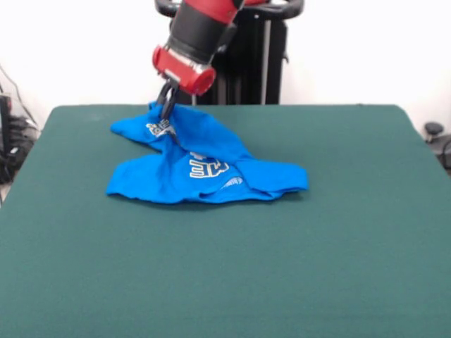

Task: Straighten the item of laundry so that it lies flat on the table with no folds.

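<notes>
The bright blue T-shirt (204, 165) lies crumpled on the dark green table (232, 274), left of centre and toward the far side. It is folded over itself, with parts of the white lettering showing in the creases. A fold runs up to its far left corner. My gripper (167, 109) comes down from the red and black arm at the top and is shut on that far left corner of the shirt, holding it slightly raised off the table.
The robot's black pedestal (250, 63) stands behind the table's far edge. Dark cables and equipment (10, 141) sit off the table at the left, and a dark object (437, 137) at the right edge.
</notes>
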Controlling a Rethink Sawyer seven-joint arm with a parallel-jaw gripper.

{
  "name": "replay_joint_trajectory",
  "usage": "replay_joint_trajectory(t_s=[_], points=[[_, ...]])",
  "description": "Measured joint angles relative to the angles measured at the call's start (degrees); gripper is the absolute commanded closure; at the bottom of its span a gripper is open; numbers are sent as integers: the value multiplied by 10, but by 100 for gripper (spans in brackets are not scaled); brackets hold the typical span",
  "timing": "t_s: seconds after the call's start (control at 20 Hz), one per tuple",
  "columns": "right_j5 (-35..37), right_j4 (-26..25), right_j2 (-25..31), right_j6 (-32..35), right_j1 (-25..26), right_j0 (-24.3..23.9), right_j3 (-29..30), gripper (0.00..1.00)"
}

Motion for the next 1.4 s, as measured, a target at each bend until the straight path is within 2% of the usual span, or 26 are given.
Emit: replay_joint_trajectory(t_s=[0.3,0.75,1.0,1.25,1.4], points=[[58,0,-12,0,-48,10,1,100],[53,19,-18,0,-33,29,6,100],[3,33,-7,0,-10,31,26,100],[-87,58,14,0,33,33,59,100],[-109,69,21,0,50,36,74,100]])
